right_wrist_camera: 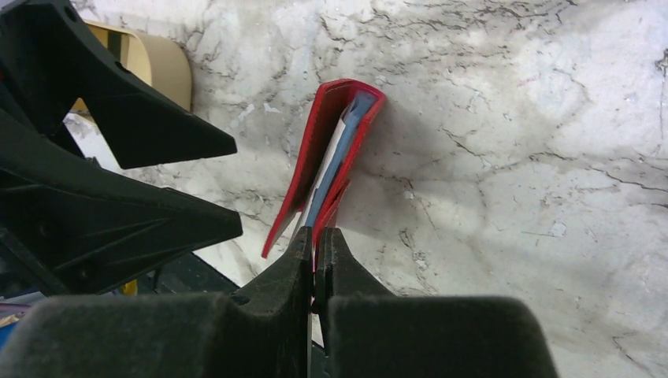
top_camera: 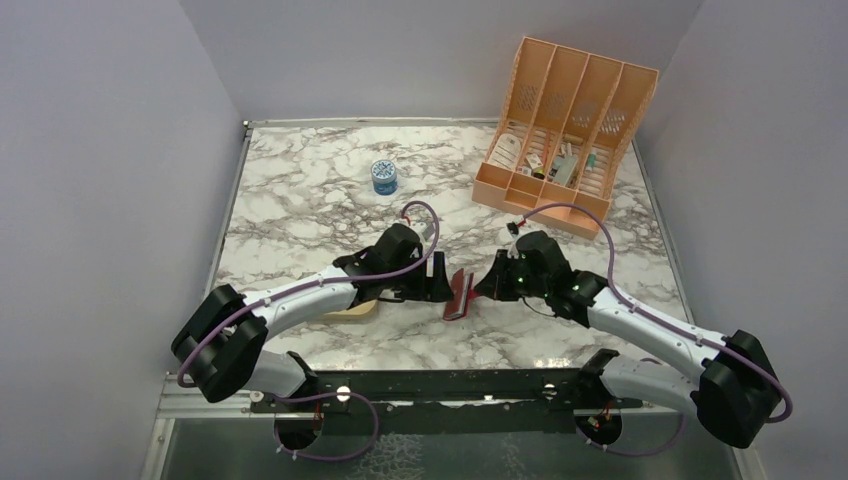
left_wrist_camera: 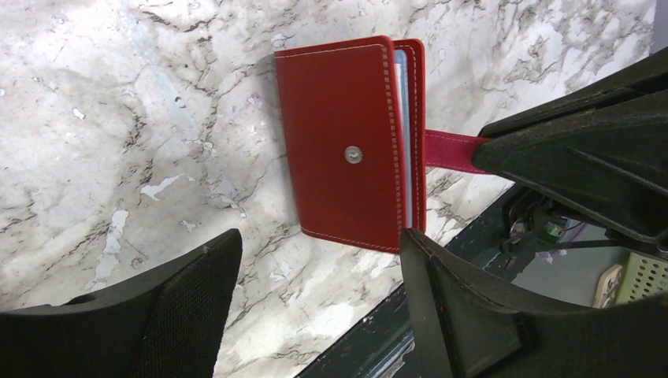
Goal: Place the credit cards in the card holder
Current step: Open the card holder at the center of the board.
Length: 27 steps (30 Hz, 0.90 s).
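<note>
The dark red card holder (top_camera: 458, 295) is held up off the marble by its strap between my two grippers, partly folded. Its snap faces the left wrist camera (left_wrist_camera: 354, 154), and pale blue pockets (right_wrist_camera: 340, 153) show inside. My right gripper (right_wrist_camera: 318, 239) is shut on the holder's red strap (left_wrist_camera: 450, 150). My left gripper (left_wrist_camera: 315, 240) is open just in front of the holder, with nothing between its fingers (left_wrist_camera: 169, 311). No loose credit cards show. A thin pale edge lies among the blue pockets.
A shallow tan tray (top_camera: 355, 310) lies partly under my left arm and also shows in the right wrist view (right_wrist_camera: 161, 67). A peach slotted organizer (top_camera: 565, 130) stands at the back right. A small blue jar (top_camera: 384, 176) sits mid-back. The table's dark front rail (top_camera: 430, 385) is close.
</note>
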Motion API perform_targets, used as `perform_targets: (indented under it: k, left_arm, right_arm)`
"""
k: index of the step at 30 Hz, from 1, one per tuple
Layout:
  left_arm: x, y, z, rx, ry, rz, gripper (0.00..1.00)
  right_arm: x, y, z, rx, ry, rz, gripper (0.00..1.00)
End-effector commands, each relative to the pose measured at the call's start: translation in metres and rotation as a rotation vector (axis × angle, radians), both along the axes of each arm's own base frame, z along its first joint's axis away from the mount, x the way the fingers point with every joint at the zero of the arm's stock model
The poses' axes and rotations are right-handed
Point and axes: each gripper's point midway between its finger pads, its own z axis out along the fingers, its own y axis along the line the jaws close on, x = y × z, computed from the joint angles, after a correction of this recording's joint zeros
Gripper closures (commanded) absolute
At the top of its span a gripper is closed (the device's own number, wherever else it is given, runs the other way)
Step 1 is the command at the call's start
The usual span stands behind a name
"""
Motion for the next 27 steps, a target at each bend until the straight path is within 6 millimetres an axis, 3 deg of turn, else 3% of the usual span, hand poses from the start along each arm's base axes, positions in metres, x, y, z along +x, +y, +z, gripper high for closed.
perform_targets:
  k: [1,27]
  left_arm:
    - [0.005,-0.018,0.029,-0.103,-0.06,-0.043,0.24]
    - [0.015,-0.029,0.014,-0.07,-0.048,-0.064,0.32]
  right_arm:
    - [0.006,0.016,0.025,0.085,-0.046,0.029,0.99]
    - [0.006,0.016,0.019,0.072,-0.039,0.037,0.99]
